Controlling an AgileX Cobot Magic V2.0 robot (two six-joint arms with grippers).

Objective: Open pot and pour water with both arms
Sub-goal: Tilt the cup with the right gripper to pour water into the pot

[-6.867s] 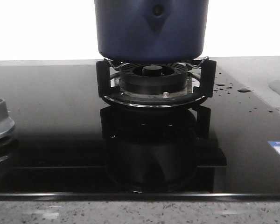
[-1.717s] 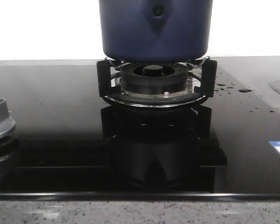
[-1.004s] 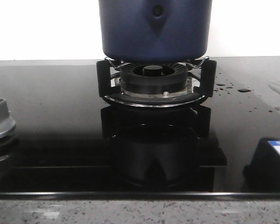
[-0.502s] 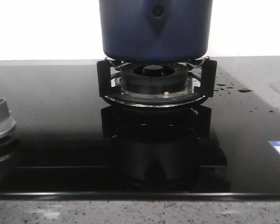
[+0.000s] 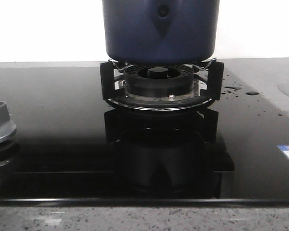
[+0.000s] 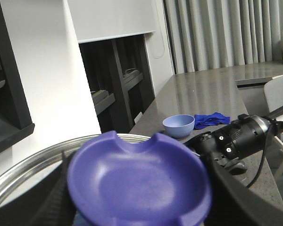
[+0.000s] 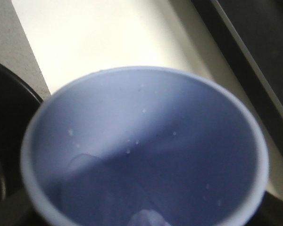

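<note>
- The pot (image 5: pixel 160 30) sits top centre of the front view, seated on the black pan support (image 5: pixel 108 82) over the burner ring (image 5: pixel 158 77), its top cropped by the frame.
- Neither arm shows in that front view, so everything about the hands comes from the wrist cameras.
- Left wrist view: a purple lid knob (image 6: pixel 139 181), blurred and very close, fills the lower middle, with a silvery lid rim (image 6: pixel 23 172) curving behind it at lower left. The fingers themselves are not clearly visible, so I cannot tell whether that pincer is clamped on the knob or merely next to it.
- In the same view, the other arm (image 6: pixel 240 139) reaches in at the right, and a small blue bowl (image 6: pixel 178 125) and blue cloth (image 6: pixel 211 119) sit on the grey counter beyond.
- Right wrist view: a pale blue cup (image 7: pixel 146 146) fills the frame, droplets on its inner wall. It looks carried, but the fingers are out of sight, so no call on that grip either.
- My read: lid off, pour under way or just done.
- To do it well: keep the lid well clear, bring the cup's lip over the pot's mouth, tip slowly, steady wrist.
- Drops already dot the glass hob (image 5: pixel 48 125) at right, so spill is the risk.
</note>
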